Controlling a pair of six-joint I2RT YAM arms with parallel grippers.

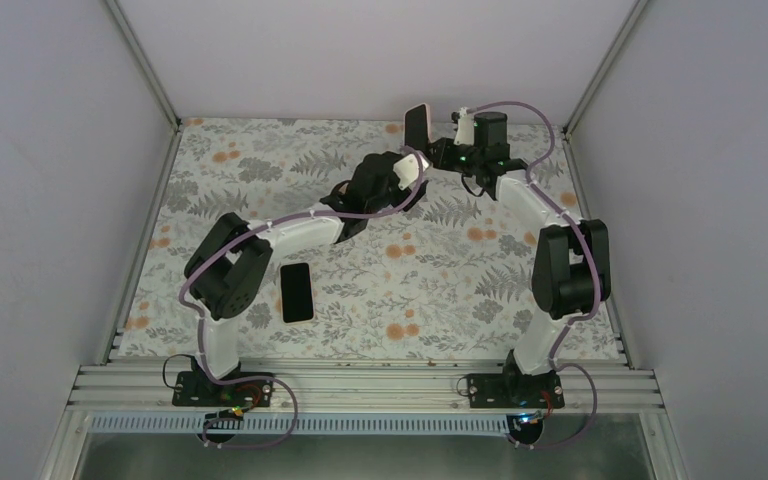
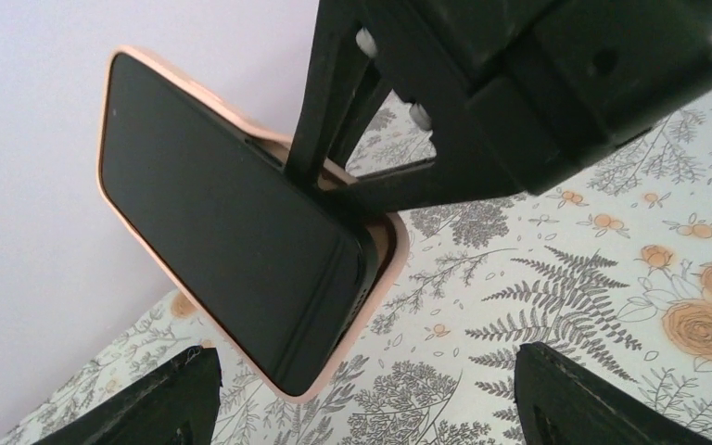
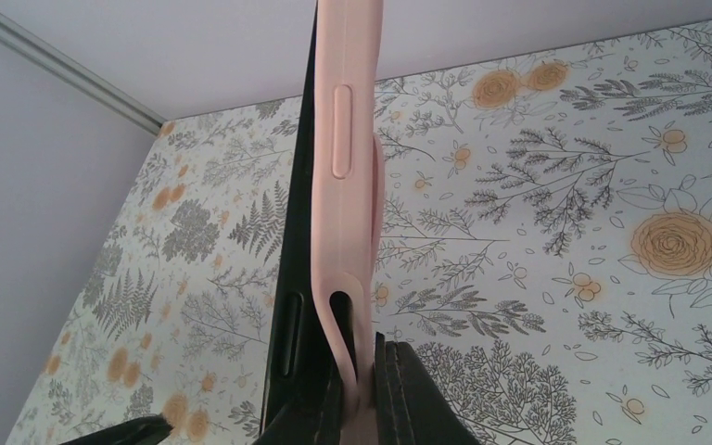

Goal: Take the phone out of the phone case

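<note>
A black phone sits in a pink phone case, held upright in the air at the back of the table. My right gripper is shut on the case's lower edge. In the right wrist view the phone stands partly out of the case near the jaws; in the left wrist view its lower corner is lifted off the case wall. My left gripper is open just in front of and below the case, not touching it.
A second black, phone-like slab lies flat on the floral table cover beside the left arm's elbow. The back wall is right behind the held case. Metal frame posts stand at the back corners.
</note>
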